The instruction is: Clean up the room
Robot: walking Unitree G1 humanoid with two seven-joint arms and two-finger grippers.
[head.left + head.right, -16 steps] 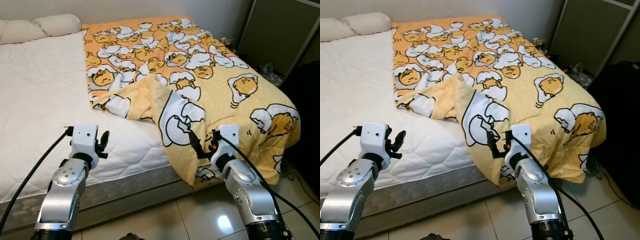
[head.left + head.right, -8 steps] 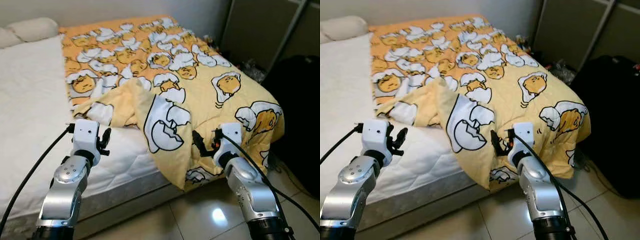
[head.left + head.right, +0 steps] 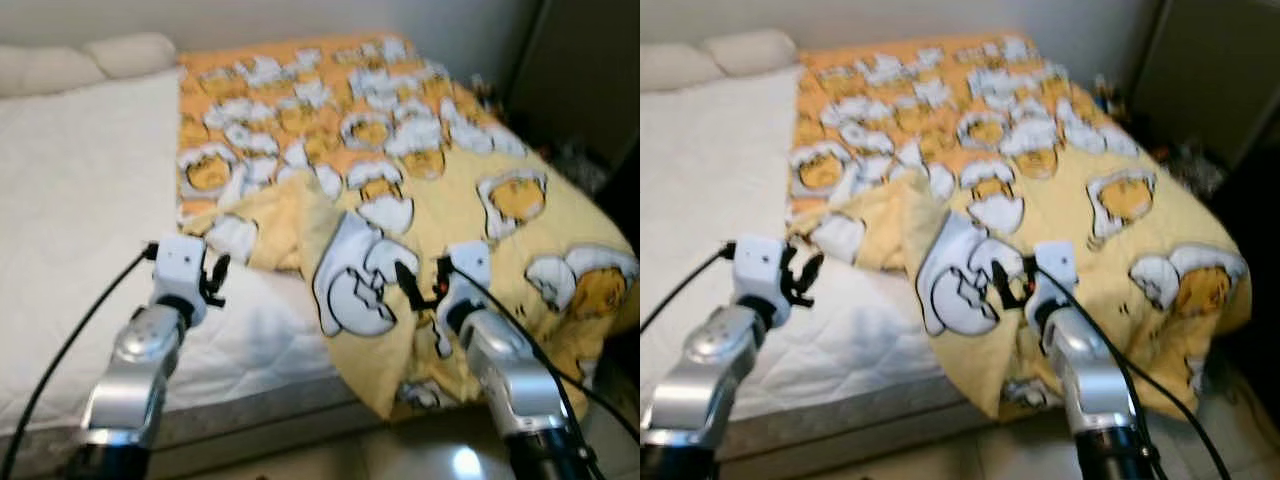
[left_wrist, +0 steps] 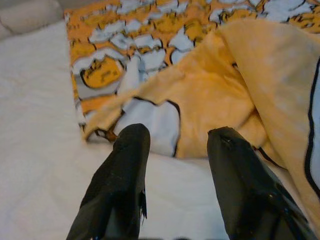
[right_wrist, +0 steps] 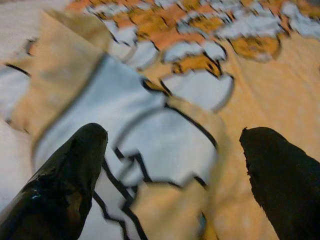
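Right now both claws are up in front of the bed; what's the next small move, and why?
Probably ease the open right claw forward onto the folded-back flap of the yellow blanket. That flap lies bunched just ahead of it, leaving the white mattress bare, and neither claw holds anything yet.

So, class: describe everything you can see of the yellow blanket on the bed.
The blanket is soft-looking yellow-orange fabric printed with cartoon eggs. It covers the bed's right half, lying on the white mattress. Its near left corner is folded back and rumpled, and its edge drapes off the bed's foot. The open right gripper hovers at the fold, the open left gripper beside it.
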